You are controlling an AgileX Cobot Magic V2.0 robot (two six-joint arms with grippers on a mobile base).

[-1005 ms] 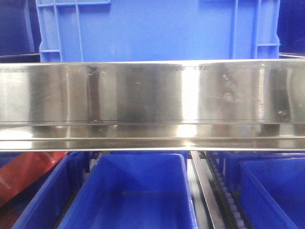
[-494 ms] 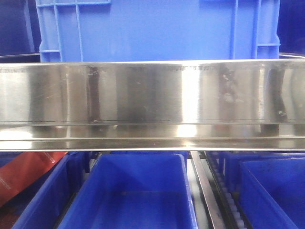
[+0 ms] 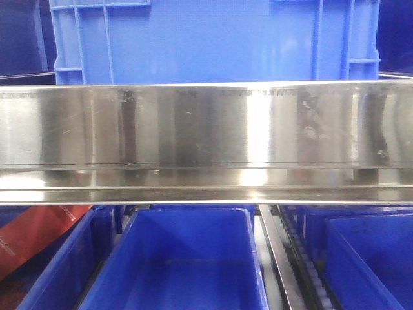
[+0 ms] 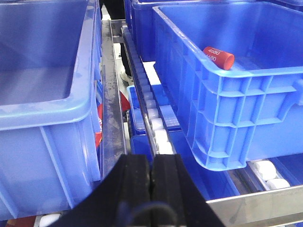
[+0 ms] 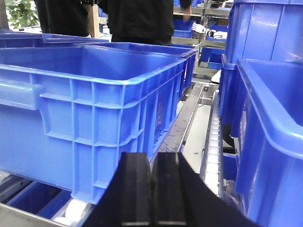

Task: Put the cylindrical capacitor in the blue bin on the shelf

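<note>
Steel and blue plastic fill all three views. In the front-facing view the shelf (image 3: 206, 139) is seen as a wide reflective rail, with a large blue crate (image 3: 213, 39) standing on the tier above it and open blue bins (image 3: 184, 261) lined up on the tier below; a red package (image 3: 32, 236) is glimpsed at lower left.

In the left wrist view, the left fingers (image 4: 151, 182) are pressed together with no gap between the pads, and nothing is seen held between them. Directly ahead of them, a roller track (image 4: 151, 113) of white rollers is seen running away between two blue bins. The bin (image 4: 236, 85) ahead and to the right of the fingers holds an orange cylinder (image 4: 218, 56) printed "4680", lying on its side near the rim.

In the right wrist view, the right fingers (image 5: 150, 189) are likewise shown closed flat against each other, gripping nothing visible. A ribbed blue bin (image 5: 94, 118) stands just ahead and to their left, another (image 5: 270, 142) to their right, with steel track between.

The cylindrical capacitor is seen in the left wrist view.
</note>
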